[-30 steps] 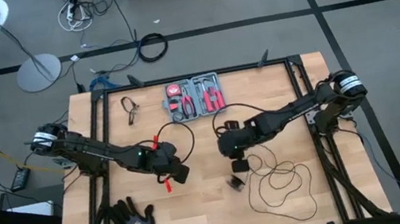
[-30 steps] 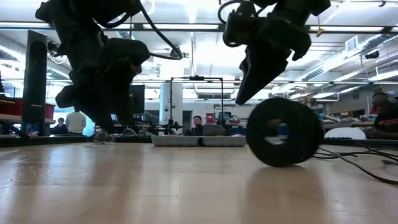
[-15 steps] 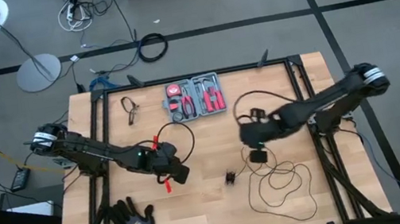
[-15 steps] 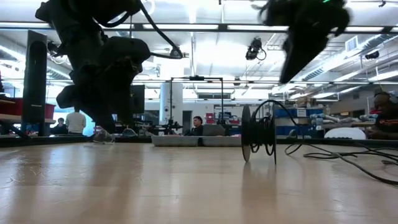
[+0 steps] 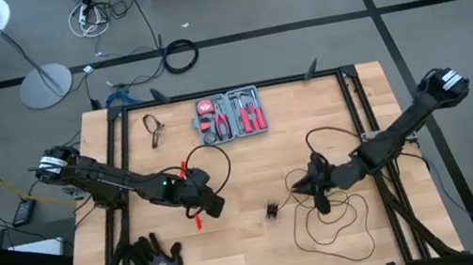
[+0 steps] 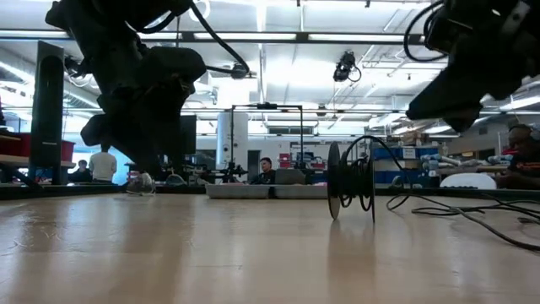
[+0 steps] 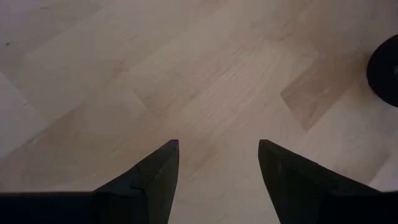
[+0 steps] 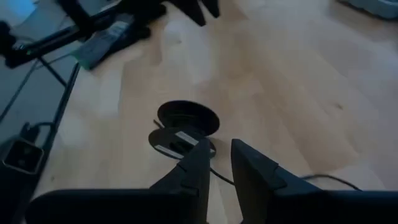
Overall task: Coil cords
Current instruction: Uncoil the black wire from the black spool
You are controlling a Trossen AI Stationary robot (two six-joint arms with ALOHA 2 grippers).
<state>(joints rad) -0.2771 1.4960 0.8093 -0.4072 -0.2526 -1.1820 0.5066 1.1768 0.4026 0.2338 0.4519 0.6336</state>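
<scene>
With its fingers [image 8: 249, 163] set narrow and holding nothing, the right gripper [image 5: 318, 183] hovers just short of the disc [image 8: 185, 127], wire [image 5: 331, 217] looped loosely behind. I'd say close squarely on the wire beside the disc. Left gripper [image 7: 217, 162] waits apart, fingers spread, empty.

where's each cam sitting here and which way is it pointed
High view: overhead, looking straight down on the table; both arms, left gripper, right gripper.
Low view: table height, level into the room; both arms hang in from above, disc on edge.
Left wrist view: down at bare wood, open fingers.
Right wrist view: past nearly closed fingers at the disc.
High, low and right wrist views share the disc.
</scene>
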